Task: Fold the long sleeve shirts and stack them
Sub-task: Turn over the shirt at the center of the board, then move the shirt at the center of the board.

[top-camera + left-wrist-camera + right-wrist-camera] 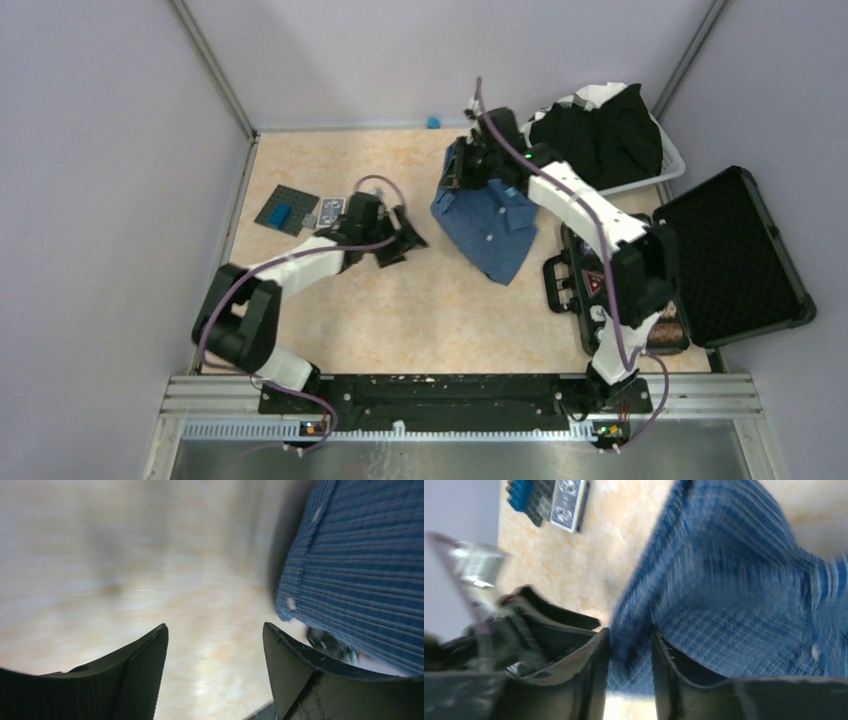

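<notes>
Blue checked shirt (495, 225), mid-fold at one o'clock, hangs clamped in the jaws of the right gripper (630, 670); the left gripper (215, 670), jaws apart at its nine o'clock, should next catch its edge.

The blue checked shirt (490, 225) was soft, matt woven cloth. The worktop (400, 310) looked smooth, pale and marbled, with a faint sheen. The pads (145, 675) of the left pincer (215, 627) were black, with a rough, fine-ribbed face. The black case (725, 250) was lined with dimpled foam. The near rail (450, 430) was dull silver metal.
</notes>
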